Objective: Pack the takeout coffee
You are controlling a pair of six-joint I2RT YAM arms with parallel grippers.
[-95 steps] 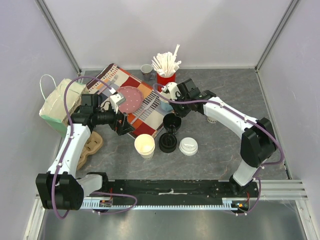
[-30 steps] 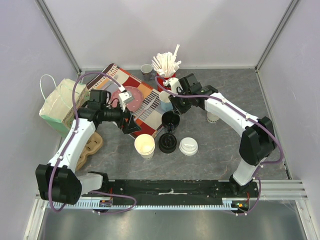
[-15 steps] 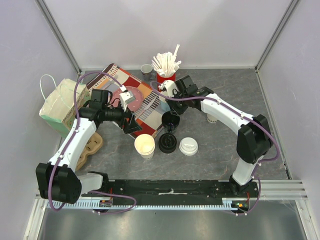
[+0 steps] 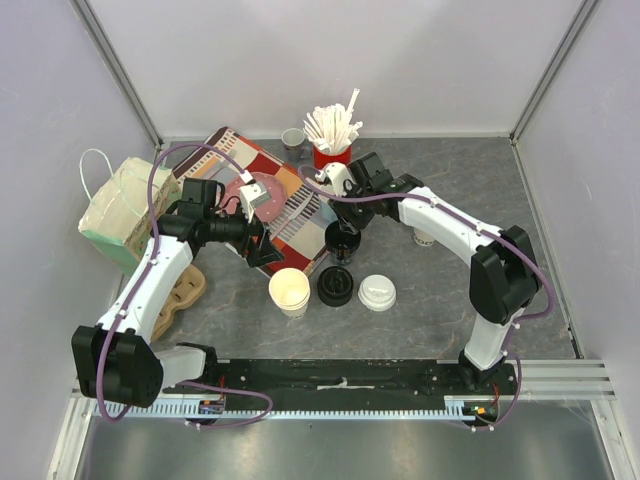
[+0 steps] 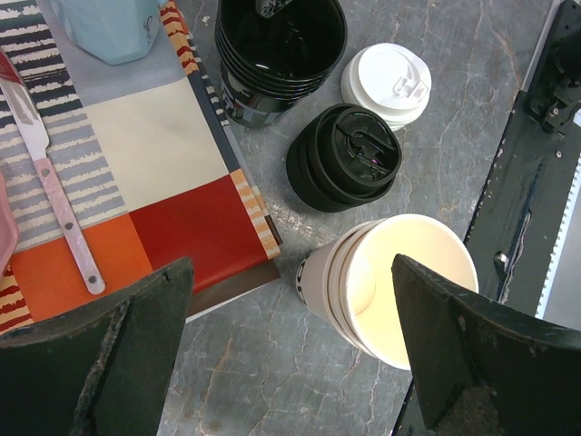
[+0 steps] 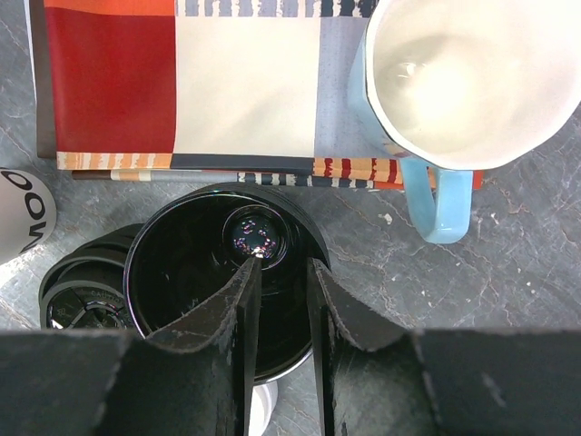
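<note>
One grey mug stands at the back, left of the red holder. A paper cup (image 4: 425, 238) peeks out beside my right forearm, mostly hidden. Loose lids lie at the front: a black stack (image 4: 336, 286) (image 5: 349, 156) and a white stack (image 4: 377, 293) (image 5: 388, 82). My right gripper (image 4: 345, 218) (image 6: 283, 272) hovers over the mouth of the stacked black cups (image 4: 342, 243) (image 6: 182, 272), its jaws a narrow gap apart with nothing between them. My left gripper (image 4: 262, 250) (image 5: 290, 350) is wide open above the white cup stack (image 4: 289, 290) (image 5: 399, 282), holding nothing.
A light-blue mug (image 6: 463, 82) (image 5: 109, 27) sits on the patterned placemat (image 4: 290, 215) beside a pink plate (image 4: 262, 195). Behind stands a red holder of white stirrers (image 4: 331, 150). A paper bag (image 4: 120, 210) and a cardboard cup carrier (image 4: 180, 295) are at the left.
My right gripper has shifted slightly left over the black cups and its jaws have parted a little. The left arm rose toward the mat earlier and has since stayed still.
</note>
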